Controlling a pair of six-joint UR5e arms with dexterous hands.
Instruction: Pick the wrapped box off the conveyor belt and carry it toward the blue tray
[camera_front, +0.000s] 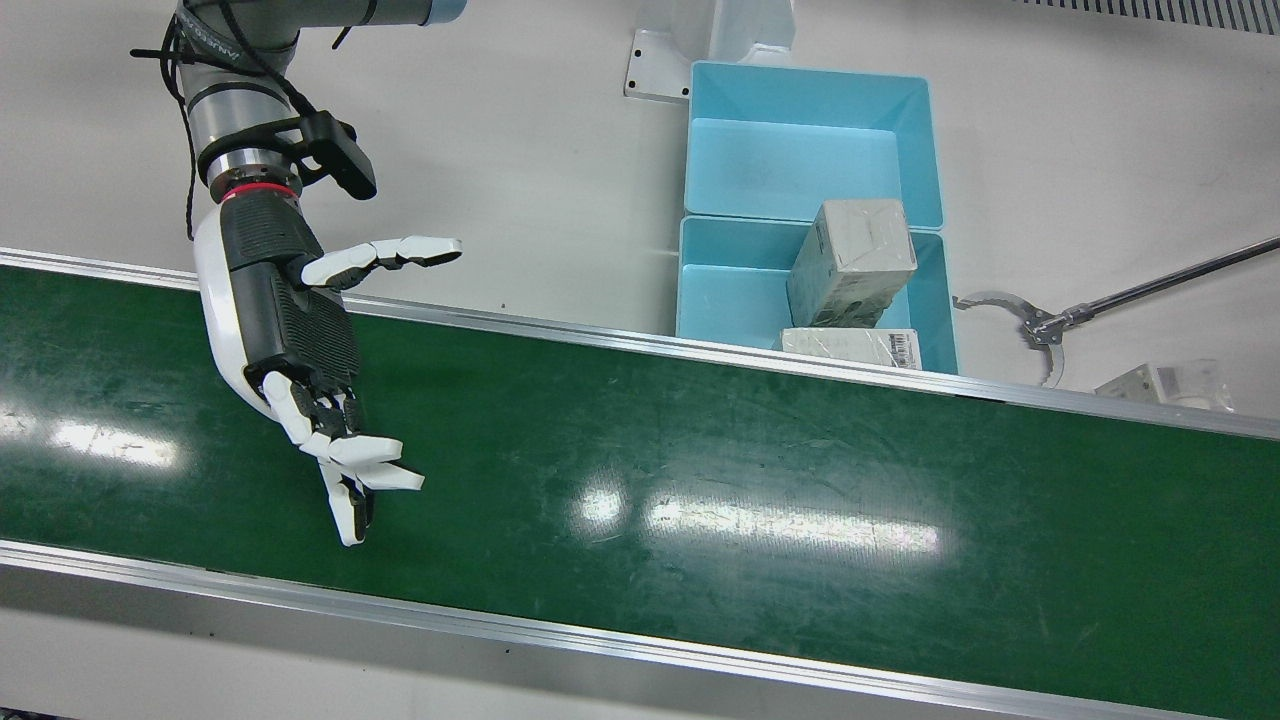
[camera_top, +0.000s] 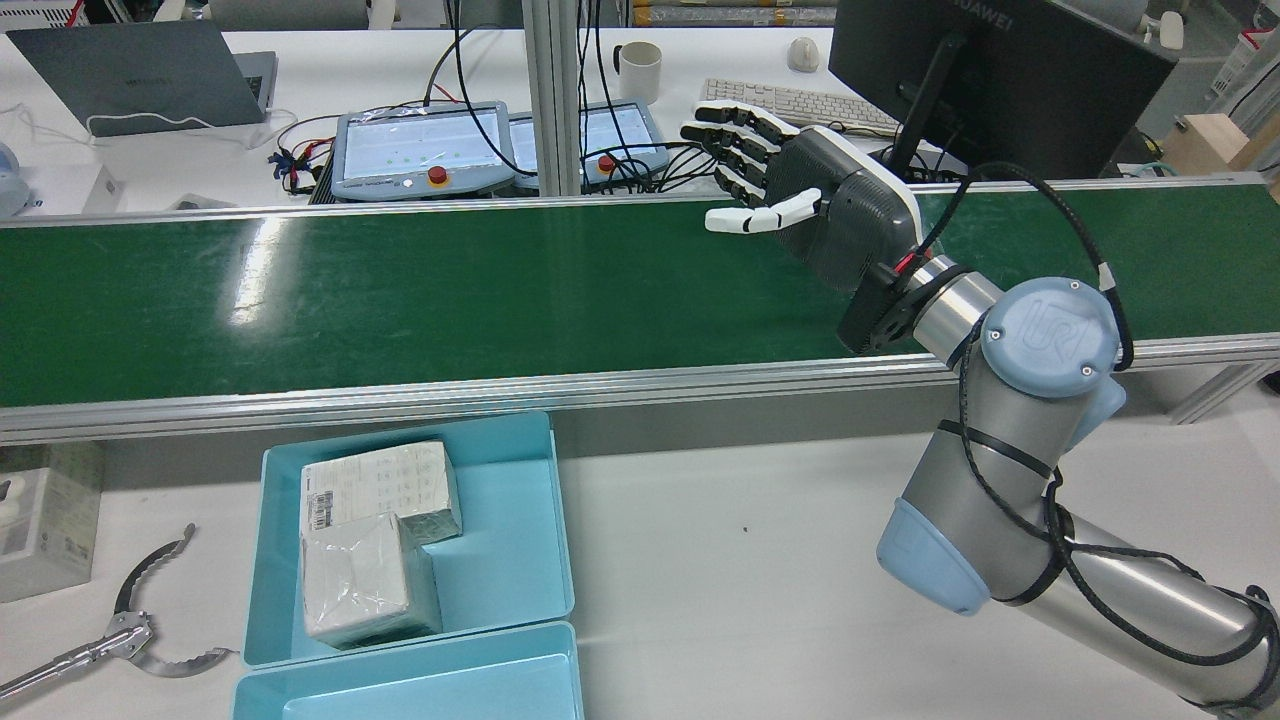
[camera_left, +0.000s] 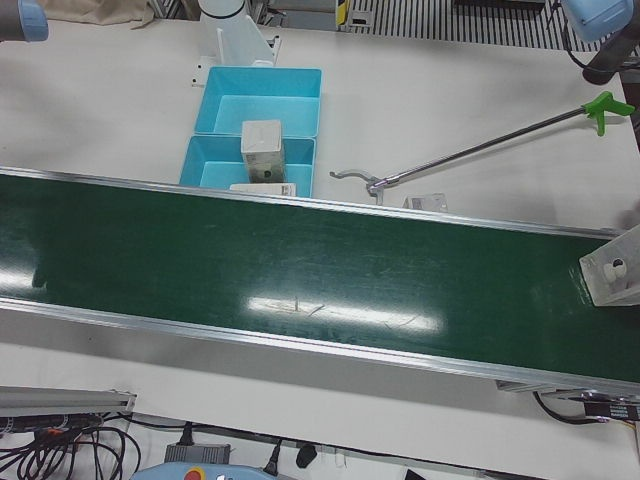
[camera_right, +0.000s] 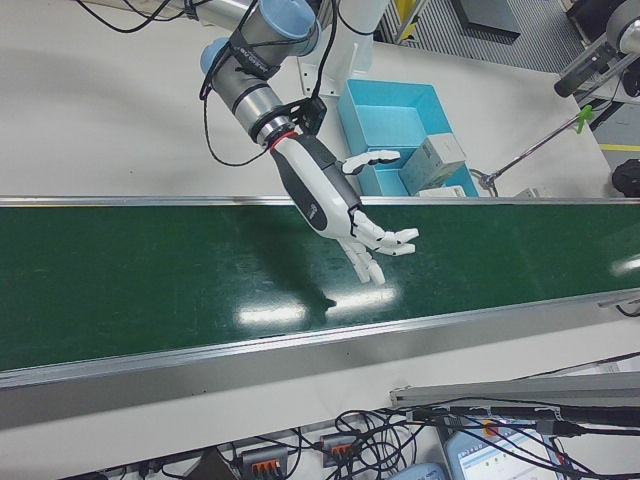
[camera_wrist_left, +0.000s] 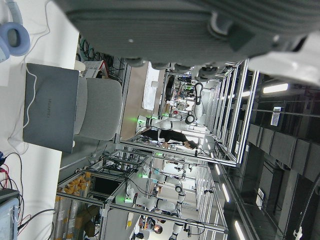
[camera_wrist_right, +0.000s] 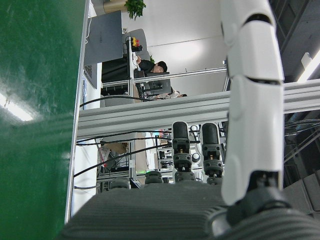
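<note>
Wrapped box (camera_left: 612, 272): one item, pale and film-covered, standing on the conveyor belt (camera_front: 700, 480) at the end that runs before the robot's left arm. It shows only in the left-front view and is cut by that picture's edge, so its long axis cannot be told for certain; it seems to stand upright.

Right hand (camera_front: 300, 340): released, fingers spread, thumb out to the side, holding nothing. It hangs above the belt on the robot's right half, palm turned along the belt toward the box's end and well apart from the box.

Left hand (camera_wrist_left: 190, 25): only its palm shows, in its own camera, which looks out into the room. It is released. Its arm (camera_left: 598, 20) is parked at the table's back edge and is probably the nearer arm to the box.

Blue tray (camera_front: 685, 280): on the table just beside the belt's rail, between hand and box along the belt. It already holds two other wrapped boxes (camera_front: 852, 262).

Grabber tool (camera_left: 480, 150): lying on the table beside the tray.
</note>
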